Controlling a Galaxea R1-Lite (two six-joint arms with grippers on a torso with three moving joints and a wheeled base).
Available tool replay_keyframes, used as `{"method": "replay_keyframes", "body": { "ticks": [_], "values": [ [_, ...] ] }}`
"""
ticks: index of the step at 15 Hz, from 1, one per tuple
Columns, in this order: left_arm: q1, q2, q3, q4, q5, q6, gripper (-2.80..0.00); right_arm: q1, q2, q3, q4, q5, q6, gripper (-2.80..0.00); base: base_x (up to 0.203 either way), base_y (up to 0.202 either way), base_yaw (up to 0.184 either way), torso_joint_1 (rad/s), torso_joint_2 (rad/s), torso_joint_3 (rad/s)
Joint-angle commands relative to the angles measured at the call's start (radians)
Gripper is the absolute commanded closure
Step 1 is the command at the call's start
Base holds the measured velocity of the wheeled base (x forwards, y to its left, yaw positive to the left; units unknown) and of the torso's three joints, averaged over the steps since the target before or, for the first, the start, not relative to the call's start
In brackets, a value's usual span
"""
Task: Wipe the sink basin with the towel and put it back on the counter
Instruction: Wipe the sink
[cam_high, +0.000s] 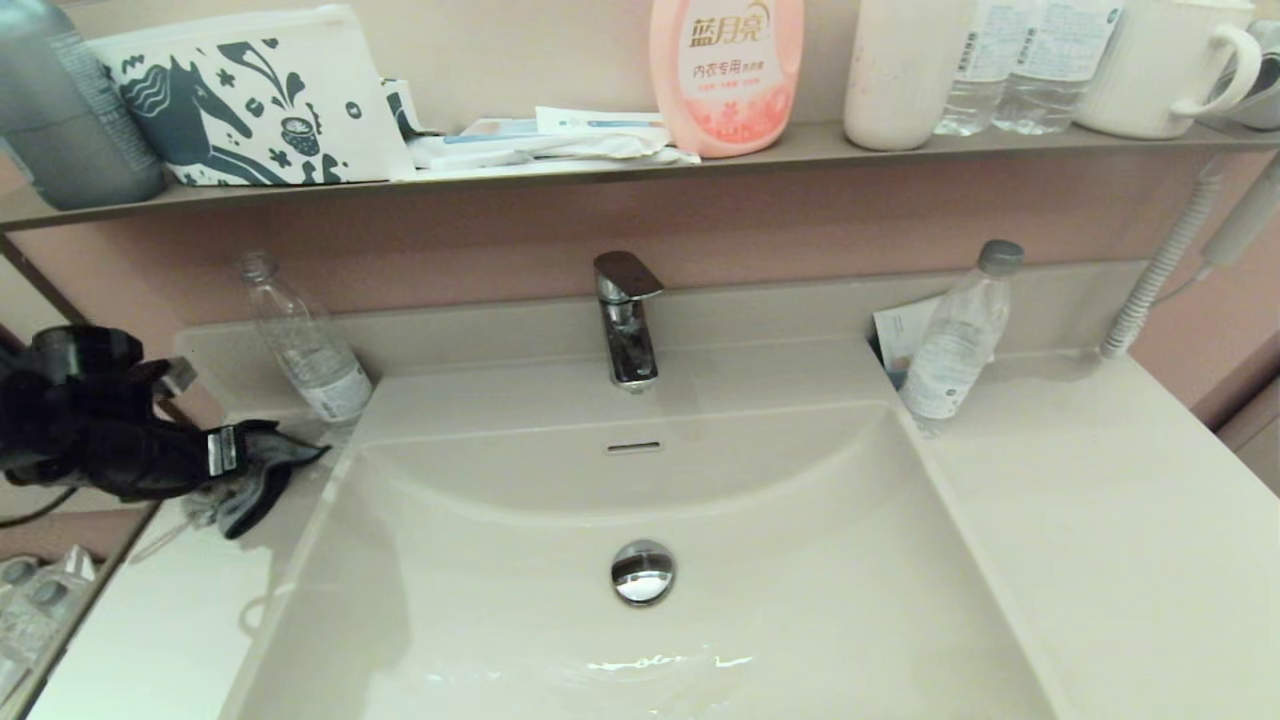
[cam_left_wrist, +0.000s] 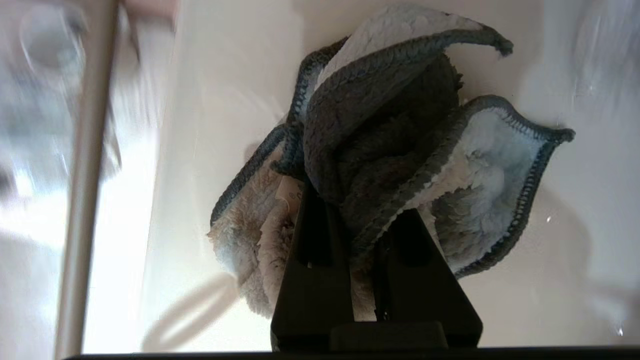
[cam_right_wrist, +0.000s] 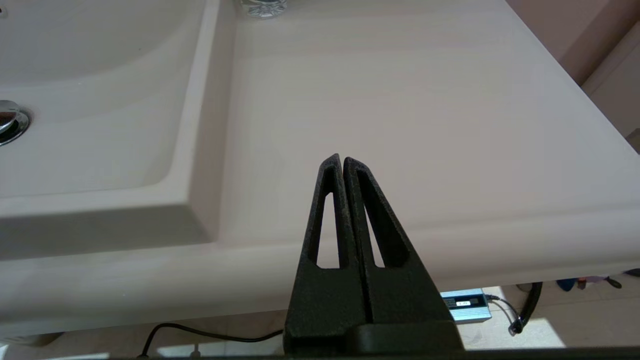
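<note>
Head view showed the left gripper (cam_high: 225, 452) at the middle left of the frame, over the counter (cam_high: 1100, 520) strip beside the left rim of the sink basin (cam_high: 480, 600), with the towel (cam_high: 255, 480) bunched and hanging from its fingers. In the left wrist view the two black fingers (cam_left_wrist: 312, 235) were pinched tight on the towel (cam_left_wrist: 400, 150), whose folds fanned out above the glossy white surface; whether the cloth touched that surface could not be told. That left strip of counter was narrow, bounded by the basin rim on one side and a mirror edge at the far left.

The right gripper (cam_right_wrist: 342, 160) appeared only in the right wrist view, its fingers pressed together with nothing between them, hovering by the front lip of the counter (cam_right_wrist: 400, 100), right of the basin's raised rim. That right-hand stretch was wide and flat.

One chrome faucet (cam_high: 625, 320) stood at the back centre, with one overflow slot (cam_high: 634, 447) and one round drain plug (cam_high: 642, 572) below it. Two clear bottles stood on the counter, one at each back corner of the basin: a left bottle (cam_high: 305, 345) and a right bottle (cam_high: 955, 335).
</note>
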Motion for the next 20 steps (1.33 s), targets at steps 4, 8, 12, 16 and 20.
{"method": "replay_keyframes", "body": {
  "ticks": [4, 8, 12, 16, 20],
  "values": [
    [0.021, -0.222, 0.152, 0.01, -0.022, -0.002, 0.0, 0.0, 0.001, 0.0, 0.0, 0.0, 0.0, 0.0, 0.0, 0.0, 0.0, 0.0, 0.0, 0.0],
    [0.051, -0.21, 0.106, 0.026, -0.197, -0.001, 0.0, 0.0, 0.001, 0.0, 0.0, 0.0, 0.0, 0.0, 0.0, 0.0, 0.0, 0.0, 0.0, 0.0],
    [0.049, -0.086, 0.009, 0.028, -0.251, -0.001, 0.0, 0.0, 0.001, 0.0, 0.0, 0.0, 0.0, 0.0, 0.0, 0.0, 0.0, 0.0, 0.0, 0.0],
    [0.031, 0.048, -0.079, 0.018, -0.26, -0.009, 0.0, 0.0, 0.001, 0.0, 0.0, 0.0, 0.0, 0.0, 0.0, 0.0, 0.0, 0.0, 0.0, 0.0],
    [-0.013, 0.128, -0.189, 0.012, -0.259, -0.066, 0.0, 0.0, 0.001, 0.0, 0.0, 0.0, 0.0, 0.0, 0.0, 0.0, 0.0, 0.0, 0.0, 0.0]
  ]
}}
